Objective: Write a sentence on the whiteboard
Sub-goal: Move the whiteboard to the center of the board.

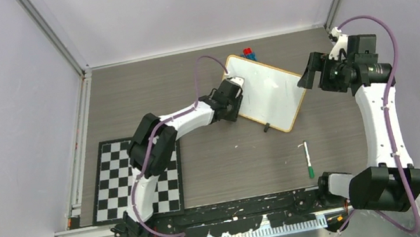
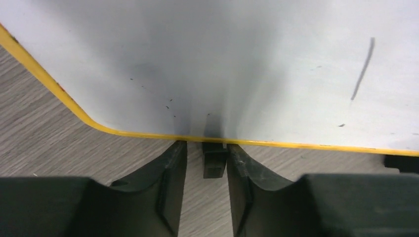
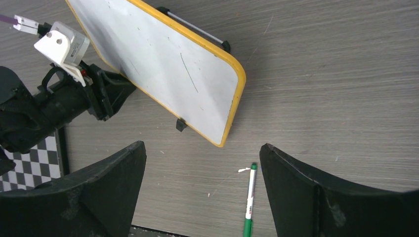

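Foot (image 2: 215, 167) of whiteboard (image 2: 257, 64) sits inside parted left claw (image 2: 206, 148) — right claw (image 3: 202, 148) gapes wide.

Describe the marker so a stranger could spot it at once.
Start at the grey wood-grain table and find the yellow-framed whiteboard on it. Nearer the table's front edge, apart from the board, lies the marker: a thin white stick with green ends, lying alone with nothing touching it.

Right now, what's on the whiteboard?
Whiteboard: only one thin dark stroke and a few specks, no sentence. The left gripper sits at its edge; from the right wrist, that arm covers none of the board there.
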